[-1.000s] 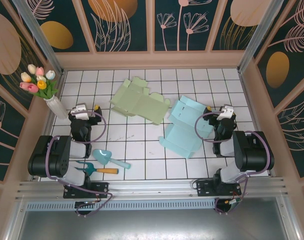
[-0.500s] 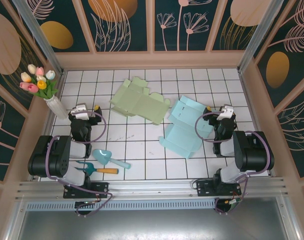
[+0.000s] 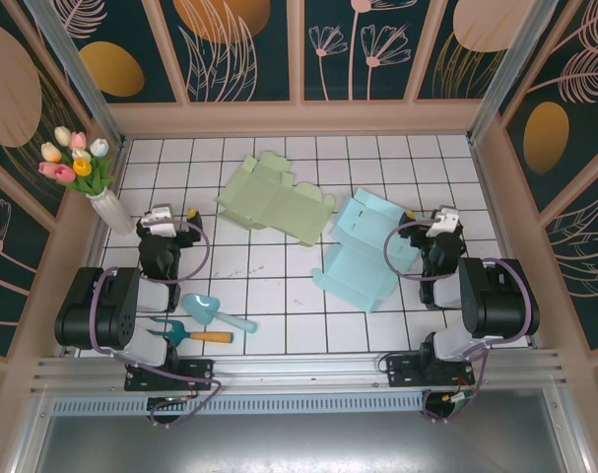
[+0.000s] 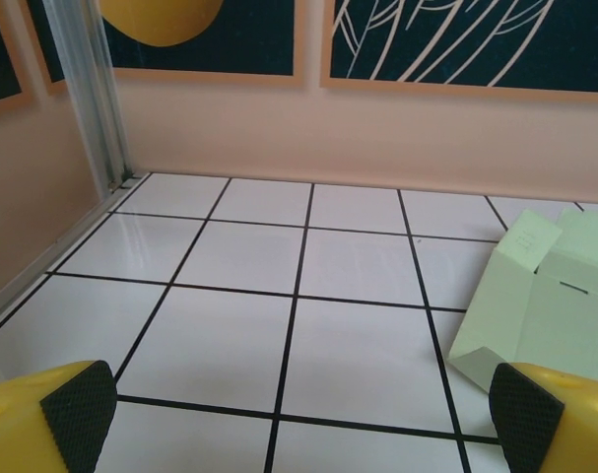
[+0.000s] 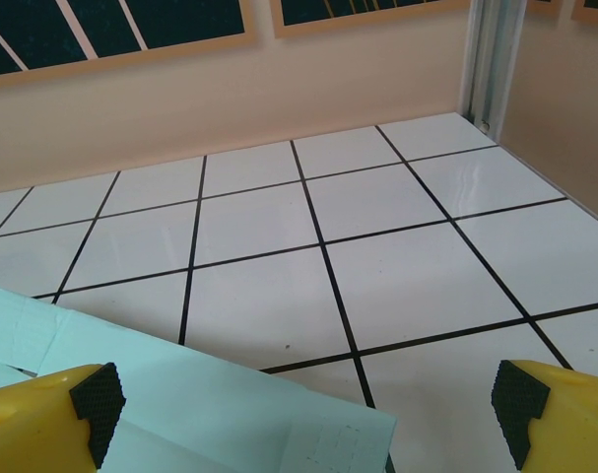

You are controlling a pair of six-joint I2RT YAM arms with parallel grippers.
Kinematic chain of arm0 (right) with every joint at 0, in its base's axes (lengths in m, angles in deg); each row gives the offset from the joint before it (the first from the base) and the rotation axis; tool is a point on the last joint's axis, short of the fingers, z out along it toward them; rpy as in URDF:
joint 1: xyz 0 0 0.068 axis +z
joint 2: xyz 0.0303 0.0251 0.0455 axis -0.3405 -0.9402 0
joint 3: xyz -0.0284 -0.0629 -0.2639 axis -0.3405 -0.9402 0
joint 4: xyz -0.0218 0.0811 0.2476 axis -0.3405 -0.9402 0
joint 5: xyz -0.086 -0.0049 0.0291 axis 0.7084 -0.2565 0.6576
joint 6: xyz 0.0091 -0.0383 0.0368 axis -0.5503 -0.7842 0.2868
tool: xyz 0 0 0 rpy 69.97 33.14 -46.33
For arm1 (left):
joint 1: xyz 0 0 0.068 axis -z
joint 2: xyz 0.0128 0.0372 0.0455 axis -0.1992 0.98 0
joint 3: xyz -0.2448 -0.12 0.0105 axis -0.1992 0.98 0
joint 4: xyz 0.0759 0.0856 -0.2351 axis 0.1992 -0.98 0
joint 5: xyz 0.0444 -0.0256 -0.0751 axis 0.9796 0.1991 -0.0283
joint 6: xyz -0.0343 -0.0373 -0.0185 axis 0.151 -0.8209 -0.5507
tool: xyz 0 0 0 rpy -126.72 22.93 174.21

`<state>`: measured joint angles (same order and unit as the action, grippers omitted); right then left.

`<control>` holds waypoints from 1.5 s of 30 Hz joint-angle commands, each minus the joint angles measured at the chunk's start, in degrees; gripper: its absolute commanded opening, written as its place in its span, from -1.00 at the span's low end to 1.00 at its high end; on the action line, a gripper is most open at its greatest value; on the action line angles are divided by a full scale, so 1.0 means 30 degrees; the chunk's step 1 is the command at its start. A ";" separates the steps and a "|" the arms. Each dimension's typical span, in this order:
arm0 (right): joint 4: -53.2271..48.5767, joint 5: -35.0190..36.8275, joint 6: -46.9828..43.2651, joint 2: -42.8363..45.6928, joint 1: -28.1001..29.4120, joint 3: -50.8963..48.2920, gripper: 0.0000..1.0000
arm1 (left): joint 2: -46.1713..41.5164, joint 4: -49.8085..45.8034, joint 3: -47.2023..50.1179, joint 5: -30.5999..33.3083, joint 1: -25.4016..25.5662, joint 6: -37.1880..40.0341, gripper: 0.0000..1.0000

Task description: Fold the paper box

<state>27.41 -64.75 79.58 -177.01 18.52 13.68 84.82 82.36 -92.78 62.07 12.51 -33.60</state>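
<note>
**Two paper boxes lie flat on the tiled worktop [image 3: 279,325], both claws spread wide and empty**
From above, the green paper box [image 3: 276,204] is seen just beside the light-blue paper box [image 3: 361,251], between the left claw [image 3: 164,219] and right claw [image 3: 443,221]; a tulip vase [image 3: 106,207], teal scoop [image 3: 215,312] and orange-handled fork [image 3: 195,335] are placed at left. At the left wrist, the green box [image 4: 545,296] is seen ahead right. At the right wrist, the blue box [image 5: 180,404] is seen beneath the left finger [image 5: 92,399].

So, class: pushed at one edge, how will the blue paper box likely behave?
The blue paper box looks thin and flat, so probably light with floppy flaps. On the glossy tiles it would likely slide rather than roll.
</note>
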 commanded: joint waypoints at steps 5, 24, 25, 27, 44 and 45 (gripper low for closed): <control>-0.4951 0.2433 0.0561 0.3441 0.0594 0.1534 0.97 | -0.3439 -0.2715 -0.0091 0.1419 -0.0019 -0.0375 0.98; -1.9588 0.5003 0.9567 0.7804 0.3612 0.6815 0.96 | -0.7822 -1.1974 -0.4300 -0.0343 0.1239 -1.1581 0.98; -1.9348 0.5062 0.9451 0.7642 0.4114 0.6885 0.96 | -0.7647 -1.2653 -0.4599 -0.0176 0.1547 -1.1839 0.98; -1.8935 0.5037 0.8941 0.7165 0.5094 0.7280 0.96 | -0.7204 -1.3370 -0.4894 -0.0013 0.1954 -1.2375 0.97; -1.7305 0.2523 0.6544 0.2739 1.0526 0.9691 0.95 | 0.3389 -0.9338 -0.8053 -0.3327 0.3123 -1.6801 0.74; -1.7387 0.2601 0.6499 0.2578 1.0745 0.9826 0.95 | 0.3584 -0.9351 -0.8215 -0.3385 0.3222 -1.6869 0.73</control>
<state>-26.34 -56.44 100.74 -168.29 49.21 40.87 94.11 50.14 -115.29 54.00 21.42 -81.75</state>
